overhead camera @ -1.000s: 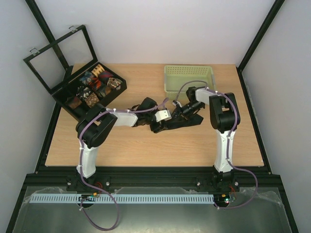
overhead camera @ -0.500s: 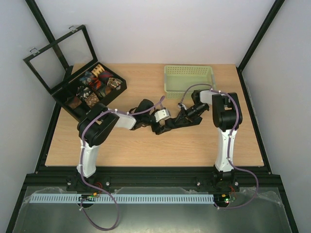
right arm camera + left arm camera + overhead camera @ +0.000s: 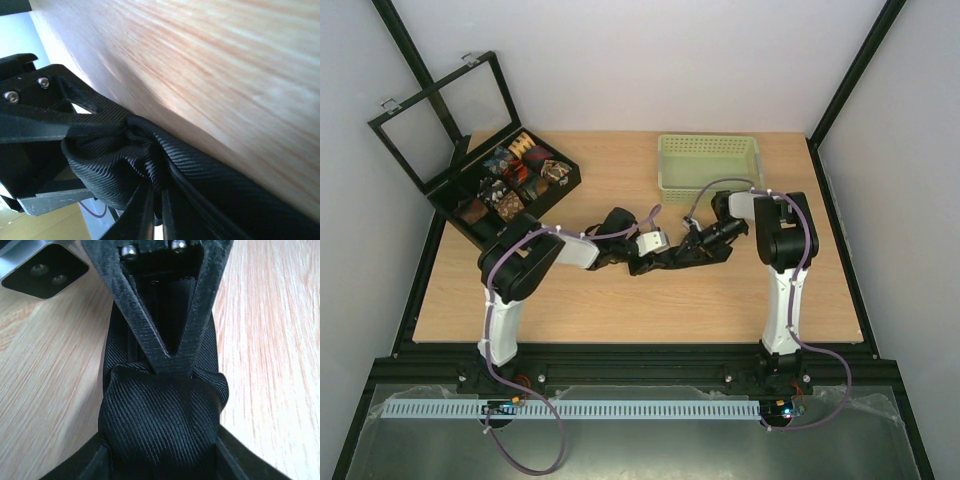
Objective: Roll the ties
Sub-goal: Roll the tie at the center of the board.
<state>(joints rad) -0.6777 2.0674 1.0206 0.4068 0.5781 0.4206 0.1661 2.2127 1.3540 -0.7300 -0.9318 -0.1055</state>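
Ties, patterned ones (image 3: 510, 185): far left, several small coils sit in the compartments of the black box (image 3: 555, 197), lid up. These look finished (exact count not readable from above).

Left gripper (image 3: 645, 262): at table centre, low over the wood. In its wrist view its fingers (image 3: 95, 462) press against both flanks of a fat coil. A grip on it, by the look.

Black tie (image 3: 160, 425): on the table (image 3: 620, 310) between the two grippers, well apart from the box. The near part is wound into a coil. A flat strip runs on from it, under the opposite gripper. So this roll is begun, not closed.

Right gripper (image 3: 172, 367): jaws closed on cloth, tips touching the coil's far edge, lying along the strip. Black cloth is nipped between them.

Pale green basket (image 3: 708, 185): far right back, apart from the work.

Judgement: most of the job appears done. What remains is winding in the loose length of the black tie, then probably setting that coil in the box.
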